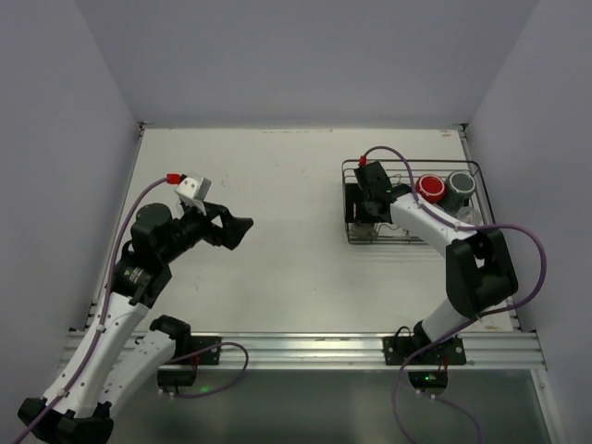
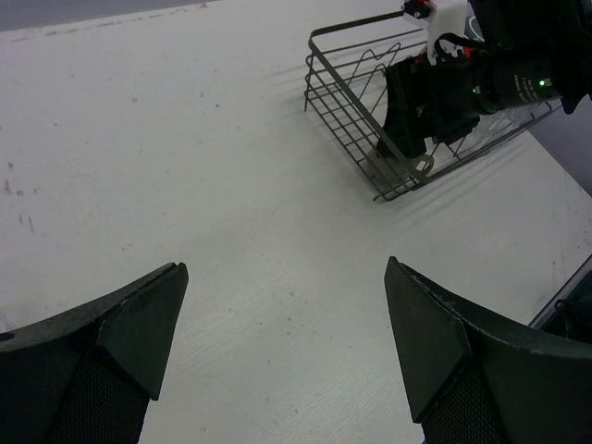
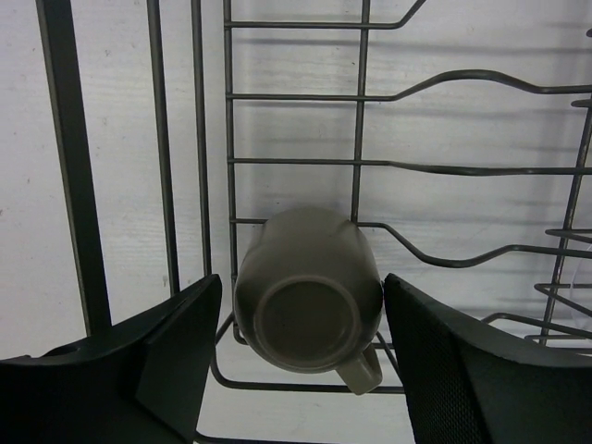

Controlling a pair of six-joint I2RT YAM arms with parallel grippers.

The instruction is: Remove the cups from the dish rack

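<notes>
The right gripper (image 1: pixel 370 199) is hanging over the left end of the dish rack (image 1: pixel 346 208). Its jaws are standing wide on either side of the olive-tan mug (image 3: pixel 305 296), which is lying inside the rack with its base facing the wrist camera. The red cup (image 1: pixel 428 187) and the dark grey cup (image 1: pixel 460 185) are sitting side by side at the rack's far right. The left gripper (image 1: pixel 236 231) is hovering well to the left of the rack over the white table (image 1: pixel 277 166), its jaws gaping wide and gripping nothing.
</notes>
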